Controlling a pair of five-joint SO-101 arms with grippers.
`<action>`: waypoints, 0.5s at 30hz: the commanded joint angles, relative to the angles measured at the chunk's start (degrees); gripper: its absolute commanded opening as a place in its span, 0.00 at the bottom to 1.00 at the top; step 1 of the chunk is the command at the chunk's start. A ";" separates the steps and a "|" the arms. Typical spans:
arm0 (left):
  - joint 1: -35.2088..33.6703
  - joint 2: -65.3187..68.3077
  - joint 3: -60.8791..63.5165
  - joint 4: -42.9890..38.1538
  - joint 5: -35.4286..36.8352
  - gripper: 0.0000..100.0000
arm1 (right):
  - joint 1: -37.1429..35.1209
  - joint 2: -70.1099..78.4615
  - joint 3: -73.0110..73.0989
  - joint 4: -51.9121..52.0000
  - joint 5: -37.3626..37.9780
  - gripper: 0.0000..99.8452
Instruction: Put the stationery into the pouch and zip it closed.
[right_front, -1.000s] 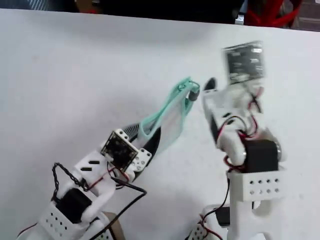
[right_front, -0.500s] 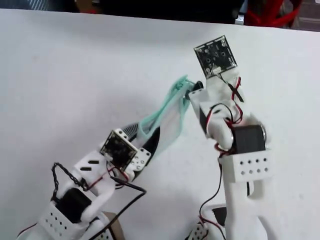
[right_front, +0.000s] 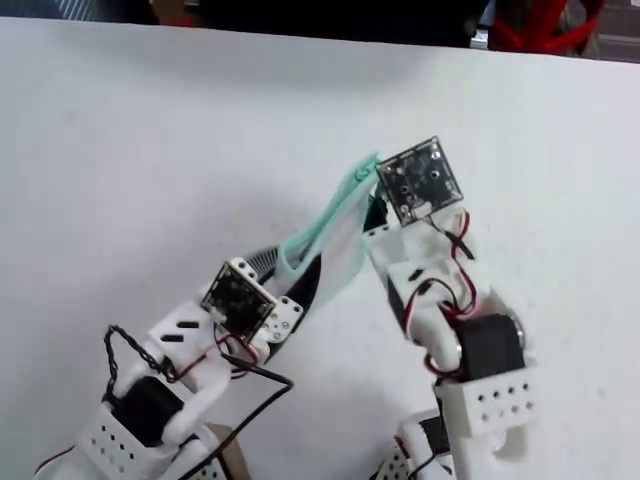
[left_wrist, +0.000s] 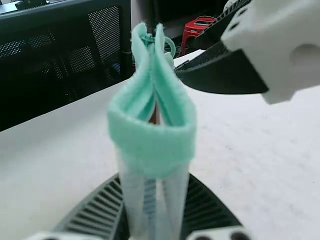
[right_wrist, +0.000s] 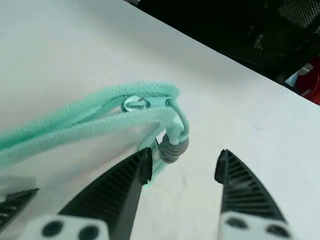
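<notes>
Over table (right_front: 150, 150) | left tool (right_front: 295, 272) clamps pouch (right_front: 335, 235) (upright) | right tool (right_wrist: 185, 157) spread

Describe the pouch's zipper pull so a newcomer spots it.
Above the white table, the left claw holds a clear pouch edged with a mint zip. At the zip's far end, just ahead of the open right claw, hangs the zipper pull: a mint cord loop ending in a grey bead, the pouch's only grey part.
</notes>
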 joint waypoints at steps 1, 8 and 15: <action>-0.31 -0.31 0.09 0.53 0.35 0.06 | 0.13 3.30 0.18 -5.32 0.44 0.21; -0.31 -0.31 0.09 0.53 0.35 0.06 | 1.27 10.77 0.18 -14.81 0.26 0.20; -0.31 -0.31 0.18 0.53 0.35 0.06 | 1.45 11.74 0.53 -22.46 5.54 0.05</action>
